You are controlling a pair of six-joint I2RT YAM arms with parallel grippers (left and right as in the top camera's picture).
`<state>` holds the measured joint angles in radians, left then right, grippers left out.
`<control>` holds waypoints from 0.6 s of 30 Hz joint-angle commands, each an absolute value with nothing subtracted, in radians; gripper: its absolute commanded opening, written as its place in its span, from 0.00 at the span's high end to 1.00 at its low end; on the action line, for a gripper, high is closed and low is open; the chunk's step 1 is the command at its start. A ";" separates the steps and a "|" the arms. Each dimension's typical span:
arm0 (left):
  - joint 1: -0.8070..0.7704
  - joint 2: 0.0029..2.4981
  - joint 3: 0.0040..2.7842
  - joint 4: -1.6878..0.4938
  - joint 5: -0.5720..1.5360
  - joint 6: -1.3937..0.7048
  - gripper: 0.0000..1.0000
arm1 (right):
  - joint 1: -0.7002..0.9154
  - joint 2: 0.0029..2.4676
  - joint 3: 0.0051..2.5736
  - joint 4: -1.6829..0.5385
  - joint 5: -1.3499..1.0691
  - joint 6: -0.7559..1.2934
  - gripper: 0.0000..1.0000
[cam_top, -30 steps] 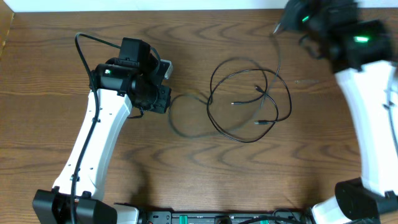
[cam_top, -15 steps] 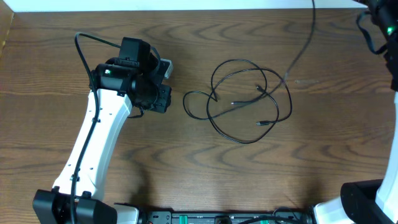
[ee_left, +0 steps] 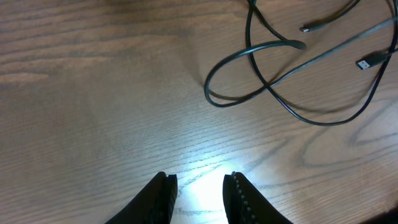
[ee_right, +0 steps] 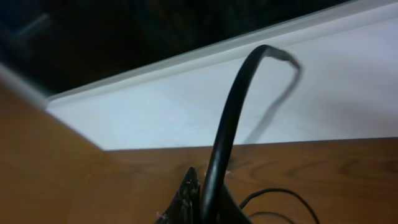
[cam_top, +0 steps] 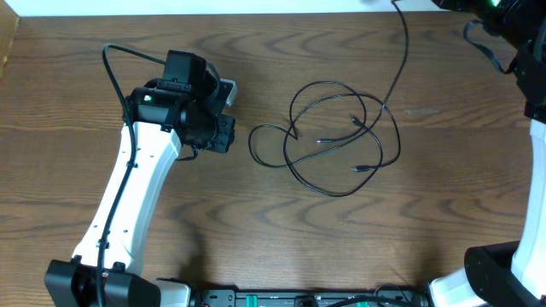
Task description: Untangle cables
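**A:** Overhead first. Where are the cables (cam_top: pixel 368 126)?

**B:** Mid-worktop (cam_top: pixel 256 239), a little right of centre, in loose overlapping loops with several crossings. Three plug ends lie inside the loops. One lifted strand (cam_top: pixel 400 60) rises from the right side of the tangle to the far edge, towards the right arm. That hand itself I cannot make out here. The left arm (cam_top: pixel 136 188) sits left of the tangle, apart from it.

**A:** Left wrist view?

**B:** The left hand (ee_left: pixel 199 193) is released: fingers parted, bare wood between them, nothing grasped. The tangle's leftmost loop (ee_left: pixel 209 93) lies ahead of it, and a plug (ee_left: pixel 370 61) lies at the right edge.

**A:** Right wrist?

**B:** The right hand (ee_right: pixel 198 194) is clenched on a black cord, which arcs up and away from the fingers. More loops show faintly below.

**A:** Step in hand?

**B:** My reading: drawing one cord out of the tangle. To do it well, I'd pull slowly and keep going far-right along the strand's own line. Watch the crossings, and if the whole bundle slides instead of one cord feeding through, stop. Pinning the left loop with the free hand would probably give the pull something to work against. A jerk risks cinching a knot.
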<state>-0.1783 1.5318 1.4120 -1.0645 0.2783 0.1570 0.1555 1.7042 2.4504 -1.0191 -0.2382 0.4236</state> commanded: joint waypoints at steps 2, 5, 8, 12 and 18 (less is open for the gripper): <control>-0.175 1.536 1.409 -1.053 0.276 0.159 0.69 | 0.171 1.724 2.447 -1.018 -0.440 0.402 0.99; -0.175 1.536 1.409 -1.053 0.279 0.147 0.69 | 0.209 1.745 2.447 -1.026 -0.462 0.362 0.99; -0.175 1.536 1.409 -1.055 0.279 0.133 0.69 | 0.251 1.777 2.447 -1.047 -0.416 0.319 0.99; -0.175 1.536 1.409 -1.065 0.279 0.133 0.69 | 0.269 1.832 2.447 -1.092 -0.311 0.284 0.99; -0.175 1.536 1.409 -1.069 0.279 0.133 0.69 | 0.243 1.920 2.447 -1.127 -0.202 0.227 0.99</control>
